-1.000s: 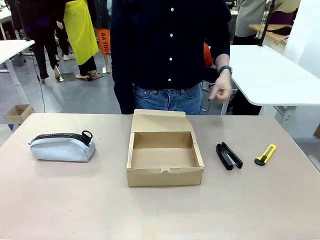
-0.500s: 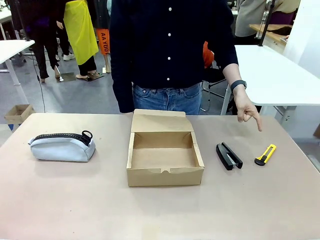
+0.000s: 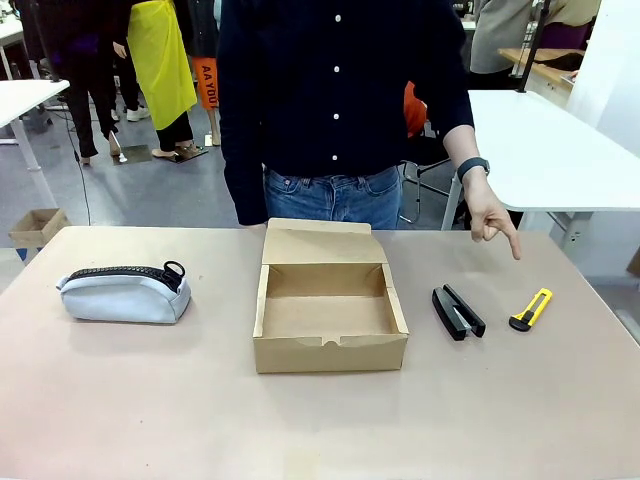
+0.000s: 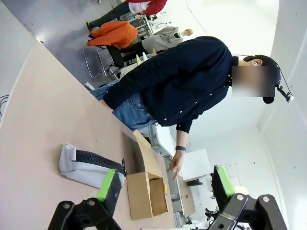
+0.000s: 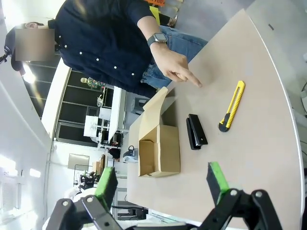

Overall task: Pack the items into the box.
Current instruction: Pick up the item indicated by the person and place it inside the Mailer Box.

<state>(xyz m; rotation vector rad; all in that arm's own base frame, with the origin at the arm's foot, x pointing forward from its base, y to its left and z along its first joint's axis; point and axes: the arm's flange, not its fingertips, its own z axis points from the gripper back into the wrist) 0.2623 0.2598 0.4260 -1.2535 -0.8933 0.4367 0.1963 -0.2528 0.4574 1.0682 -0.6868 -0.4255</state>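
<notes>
The brown cardboard box point(image 3: 330, 310) stands open at the table's middle, lid flap raised at the back. A grey pouch point(image 3: 125, 293) with a black zipper lies to its left. Right of the box lie a black stapler point(image 3: 457, 312) and a yellow-and-black utility knife point(image 3: 531, 309). The person's hand point(image 3: 492, 222) points down above the knife. In the left wrist view my left gripper point(image 4: 165, 184) is open, high above the table, with the pouch point(image 4: 86, 166) and box point(image 4: 146, 189) beyond it. My right gripper point(image 5: 160, 182) is open too, looking onto the box point(image 5: 159, 149), stapler point(image 5: 196, 131) and knife point(image 5: 232, 106).
The person stands at the table's far edge behind the box. A white table point(image 3: 545, 150) sits at the back right. A tiny cardboard box point(image 3: 37, 226) rests on the floor at the far left. Other people stand in the background.
The person's hand came down from waist height and now points toward the utility knife. The items, the box and both grippers have not moved.
</notes>
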